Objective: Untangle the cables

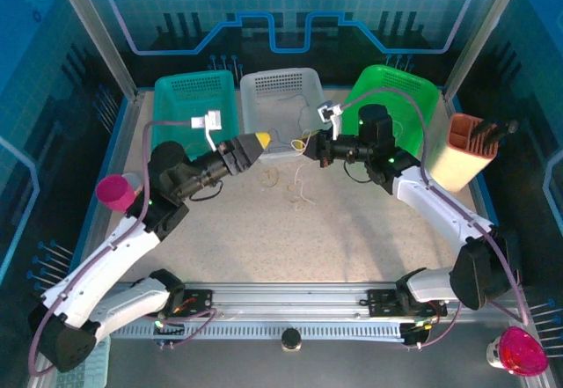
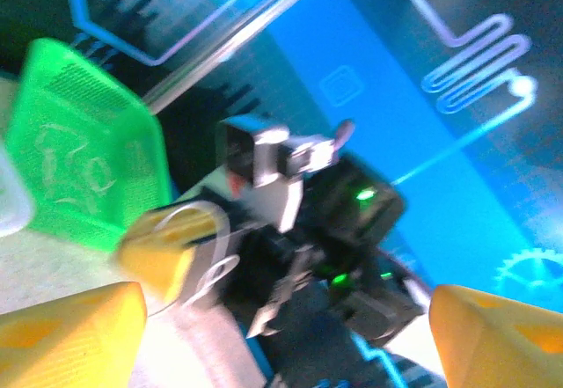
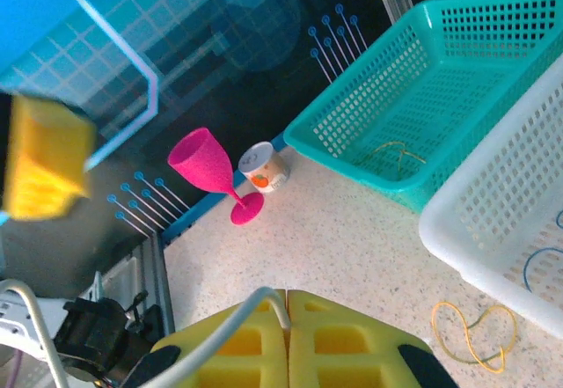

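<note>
While the left pincer (image 1: pixel 261 140) hangs over the tabletop (image 1: pixel 352 238) just in front of the white basket (image 1: pixel 280 89), its yellow fingers (image 2: pixel 75 335) stand wide apart with nothing between them. The right pincer (image 3: pixel 286 313) faces it from close by, tip towards tip. Its two yellow fingers are pressed together, and a whitish cable (image 3: pixel 230 325) comes out of the seam between them and curves away to the lower left in the right wrist view, so the pincer is clamped on that cable. In the left wrist view a pale loop curls round the right pincer's tip, though that picture is blurred.

From above, a pale curl (image 1: pixel 303 193) lies on the tabletop below the two pincers. Whether it belongs to the held cable I cannot tell. A yellowish cable (image 3: pixel 473 333) lies in a loose pinched loop on the tabletop just beside the white basket, touched by neither pincer.

More thin wires sit in the baskets along the far side. There is a yellowish one on the floor of the teal basket (image 3: pixel 493 45), a blue one in the white basket, and some pale ones showing through the wall of the green basket (image 2: pixel 88 98).

A pink goblet (image 3: pixel 209 175) and a small can (image 3: pixel 264 168) stand together at the left edge of the tabletop, well apart from the cables.
</note>
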Robot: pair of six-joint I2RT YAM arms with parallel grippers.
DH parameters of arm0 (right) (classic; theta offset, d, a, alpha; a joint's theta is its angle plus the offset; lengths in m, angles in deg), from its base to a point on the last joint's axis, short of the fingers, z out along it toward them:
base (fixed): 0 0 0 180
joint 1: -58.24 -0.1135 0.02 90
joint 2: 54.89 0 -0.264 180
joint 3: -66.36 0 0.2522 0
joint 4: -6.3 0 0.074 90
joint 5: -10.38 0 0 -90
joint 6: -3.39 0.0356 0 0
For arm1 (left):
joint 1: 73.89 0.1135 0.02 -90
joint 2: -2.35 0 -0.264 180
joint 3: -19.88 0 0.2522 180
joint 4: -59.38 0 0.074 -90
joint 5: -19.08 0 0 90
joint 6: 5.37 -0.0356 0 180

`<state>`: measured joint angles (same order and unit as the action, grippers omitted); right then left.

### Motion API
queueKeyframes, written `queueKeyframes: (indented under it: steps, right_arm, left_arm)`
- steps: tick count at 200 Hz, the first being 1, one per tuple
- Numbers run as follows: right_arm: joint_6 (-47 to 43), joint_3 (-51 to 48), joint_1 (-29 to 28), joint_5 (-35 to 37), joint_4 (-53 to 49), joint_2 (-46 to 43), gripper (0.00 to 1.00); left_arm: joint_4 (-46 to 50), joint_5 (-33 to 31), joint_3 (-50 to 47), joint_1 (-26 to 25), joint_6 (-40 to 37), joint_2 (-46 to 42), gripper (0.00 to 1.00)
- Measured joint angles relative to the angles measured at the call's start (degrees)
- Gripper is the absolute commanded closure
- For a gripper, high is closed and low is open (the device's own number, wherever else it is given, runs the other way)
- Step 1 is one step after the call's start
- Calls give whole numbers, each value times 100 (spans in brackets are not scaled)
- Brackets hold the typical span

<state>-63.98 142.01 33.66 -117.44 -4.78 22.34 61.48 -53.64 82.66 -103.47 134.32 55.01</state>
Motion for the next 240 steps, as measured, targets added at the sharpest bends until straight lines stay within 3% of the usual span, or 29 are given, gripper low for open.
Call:
queueKeyframes:
  steps: [72,123,196,213,240]
  right_arm:
    - [616,420,26,-175,155,-33,100]
    - [826,678,-26,-190,208,-81,100]
    - [850,1016,-566,-184,184,-81,100]
    - [850,1086,-664,-168,162,-81,100]
    - [892,1220,-693,-168,166,-79,100]
  left_arm:
    - [632,-291,-1582,2,-1294,-195,12]
    - [538,-291,-1379,-146,-1888,590,11]
    - [-37,-391,-525,-518,-2312,1875,12]
    - [-284,-404,-424,-566,-2312,2181,19]
    - [-636,-398,-313,-706,-2275,2664,50]
